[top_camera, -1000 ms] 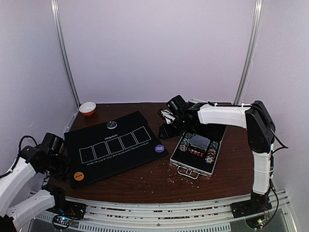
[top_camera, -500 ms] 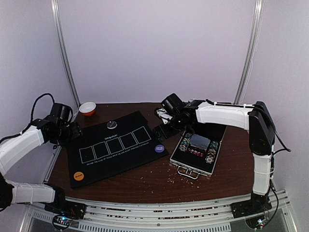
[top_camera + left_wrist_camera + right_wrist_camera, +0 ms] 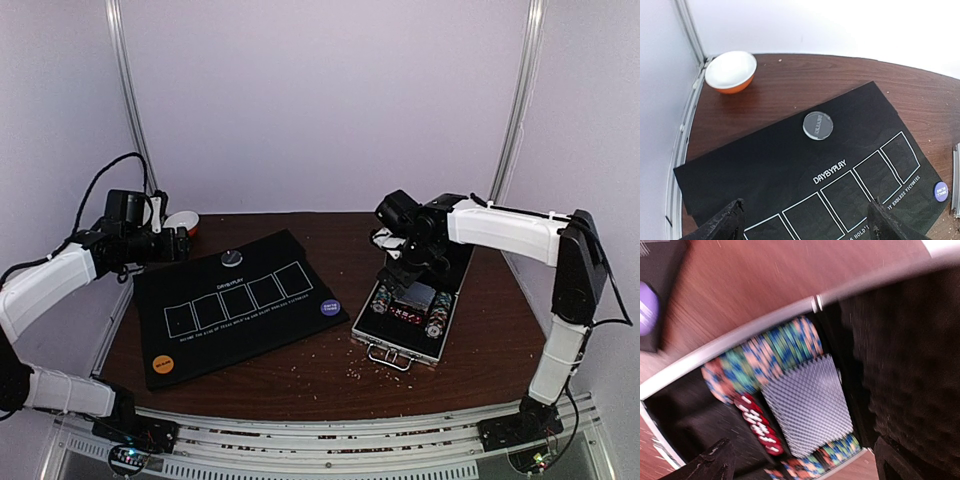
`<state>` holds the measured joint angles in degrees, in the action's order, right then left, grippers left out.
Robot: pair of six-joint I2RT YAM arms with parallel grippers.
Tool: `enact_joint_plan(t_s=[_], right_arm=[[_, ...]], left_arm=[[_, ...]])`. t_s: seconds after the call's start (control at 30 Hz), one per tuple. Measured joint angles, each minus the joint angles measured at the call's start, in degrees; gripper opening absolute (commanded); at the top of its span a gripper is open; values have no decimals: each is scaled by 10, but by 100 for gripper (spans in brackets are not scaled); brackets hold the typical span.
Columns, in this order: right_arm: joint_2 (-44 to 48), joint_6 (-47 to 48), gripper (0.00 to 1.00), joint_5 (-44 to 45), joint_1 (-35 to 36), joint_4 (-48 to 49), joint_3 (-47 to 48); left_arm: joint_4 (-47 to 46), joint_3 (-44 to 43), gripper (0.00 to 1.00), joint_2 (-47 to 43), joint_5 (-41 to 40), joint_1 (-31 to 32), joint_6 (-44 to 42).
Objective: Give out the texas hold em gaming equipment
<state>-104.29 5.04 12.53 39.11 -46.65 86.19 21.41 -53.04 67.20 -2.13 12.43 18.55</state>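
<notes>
Step in hand, by my read: going to the case for the next item. Three discs lay on the black mat (image 3: 200,345): grey disc (image 3: 817,125) near its far edge, purple disc (image 3: 330,307) at the right corner, orange disc (image 3: 162,365) at the near-left corner. The five card boxes were bare, no chips out.

Cards (image 3: 807,405) and poker chips (image 3: 770,357) sat in the silver case (image 3: 400,352) on the bench (image 3: 330,378), right of the mat. The cards lay back-up btwn two chip rows, w/ red pieces just beside them; that view was blurred, so no detail.

Right jaws hung over the case, spread wide, nothing in them. Left jaws were also released and empty, held above the mat's far-left part near the bowl (image 3: 731,72), touching nothing.

Next move prob. calls for the right jaws to drop into the case, straddle the deck or one chip stack, and close w/o snagging the lining or neighbouring chips. It's a tight fit, so approach needs to be square. Which item goes first: can't tell. Left arm's (image 3: 50,280) role is unclear; likely placing on the mat.
</notes>
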Motion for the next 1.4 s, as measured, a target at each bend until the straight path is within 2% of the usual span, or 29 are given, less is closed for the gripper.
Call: enact_joint_plan(t_s=[0.17, 0.3, 0.43, 0.6, 0.87, 1.4], right_arm=[[-12, 23, 99, 56, -5, -26, -15], [-18, 26, 91, 77, -5, -31, -14], [-23, 37, 90, 40, -2, -28, -12], [-23, 54, 89, -15, 19, 24, -15], [-78, 59, 76, -21, 28, 49, 9], [-123, 64, 58, -18, 36, 47, 38]], left_arm=[[-38, 15, 87, 0, 35, 0, -26], [-67, 34, 87, 0, 57, 0, -26], [-94, 50, 87, 2, 67, 0, -25], [-137, 72, 87, 14, 70, 0, -17], [-170, 90, 87, 21, 71, 0, -17], [-179, 96, 87, 21, 73, 0, -16]])
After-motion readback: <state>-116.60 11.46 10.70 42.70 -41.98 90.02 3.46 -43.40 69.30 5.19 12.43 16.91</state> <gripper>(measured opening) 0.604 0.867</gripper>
